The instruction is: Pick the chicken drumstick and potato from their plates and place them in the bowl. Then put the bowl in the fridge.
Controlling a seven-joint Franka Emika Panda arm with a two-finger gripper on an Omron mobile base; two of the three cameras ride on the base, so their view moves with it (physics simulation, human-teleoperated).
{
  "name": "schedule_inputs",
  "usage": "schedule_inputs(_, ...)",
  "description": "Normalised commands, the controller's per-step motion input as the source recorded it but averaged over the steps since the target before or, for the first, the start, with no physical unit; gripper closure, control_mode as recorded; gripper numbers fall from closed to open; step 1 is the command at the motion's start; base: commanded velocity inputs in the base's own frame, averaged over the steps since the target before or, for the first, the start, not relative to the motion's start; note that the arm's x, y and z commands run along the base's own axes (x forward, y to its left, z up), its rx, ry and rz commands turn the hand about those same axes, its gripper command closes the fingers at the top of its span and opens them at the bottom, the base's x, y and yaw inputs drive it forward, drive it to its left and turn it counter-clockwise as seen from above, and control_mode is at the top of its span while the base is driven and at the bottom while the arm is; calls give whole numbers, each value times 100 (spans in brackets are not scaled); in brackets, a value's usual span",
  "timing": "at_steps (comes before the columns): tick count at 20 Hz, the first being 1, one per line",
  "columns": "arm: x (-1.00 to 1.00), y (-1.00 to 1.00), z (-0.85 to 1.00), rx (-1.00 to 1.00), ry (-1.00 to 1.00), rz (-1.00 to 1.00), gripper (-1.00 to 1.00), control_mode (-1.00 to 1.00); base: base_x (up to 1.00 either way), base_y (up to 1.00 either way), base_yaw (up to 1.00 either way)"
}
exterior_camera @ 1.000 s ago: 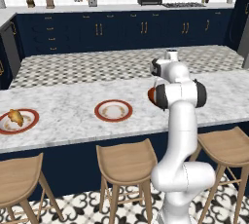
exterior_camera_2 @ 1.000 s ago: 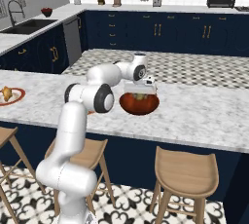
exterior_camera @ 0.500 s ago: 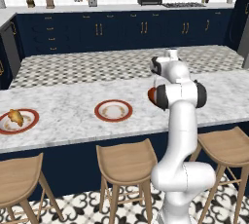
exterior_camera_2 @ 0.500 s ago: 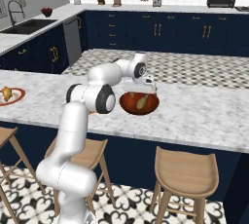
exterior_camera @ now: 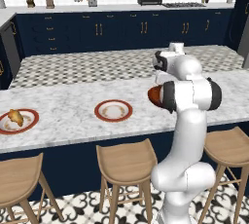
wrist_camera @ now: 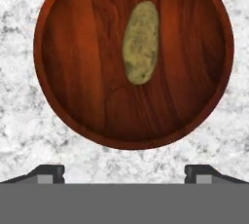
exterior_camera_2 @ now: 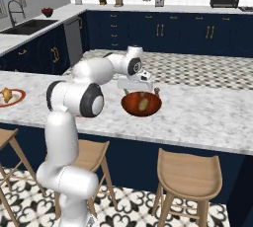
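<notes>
Since the earlier frames, only the potato has moved: it was caught mid-drop under the gripper and now lies inside the bowl, resting on the wooden floor near the middle. Gripper hovers just above the bowl's rim, jaws spread wide apart and holding nothing. Chicken drumstick lies on the far-left plate of the marble island counter. Middle plate carries nothing. Bowl and middle plate stand apart on the counter; the arm partly hides the bowl in the left base view.
</notes>
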Motion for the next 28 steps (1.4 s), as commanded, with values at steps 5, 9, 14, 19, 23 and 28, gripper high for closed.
schedule_inputs(5,-94,99,63,-26,-6,4,-100,-100,0,0,0)
schedule_inputs(9,-100,86,30,-9,-6,3,-100,-100,0,0,0)
schedule_inputs(14,-89,35,46,13,-1,11,-100,-100,0,0,0)
schedule_inputs(19,-100,0,50,40,-17,28,-100,-100,0,0,0)
schedule_inputs(23,-78,-7,56,8,-6,12,-100,-100,0,0,0)
schedule_inputs(28,-78,-12,18,-15,0,-1,-100,-100,0,0,0)
